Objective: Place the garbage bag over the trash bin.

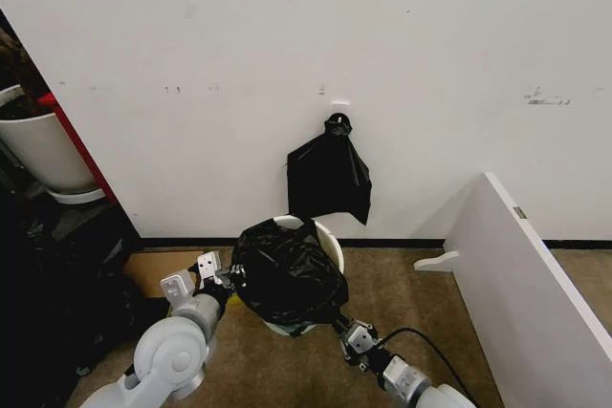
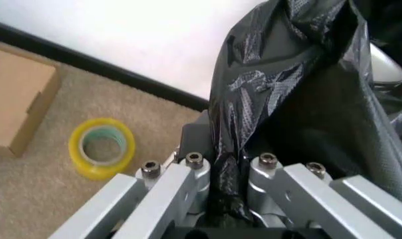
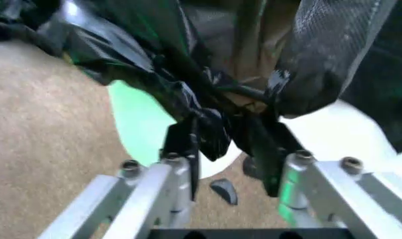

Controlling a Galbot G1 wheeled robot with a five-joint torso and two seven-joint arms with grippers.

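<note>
Against the wall at twelve o'clock, the garbage bag sat draped over the trash bin, the left gripper clenching its edge and the right gripper open at it, apparently to stretch it open.

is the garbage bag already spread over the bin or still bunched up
Partly on. The garbage bag drapes billowy over the trash bin, whose far rim is bare; only the left gripper pinches it.

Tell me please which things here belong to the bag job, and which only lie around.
Job: garbage bag, trash bin, left gripper and right gripper, only the left clamped on the bag.

Lying about: tape roll, cardboard box, black bunch on the wall, plant pot.
</note>
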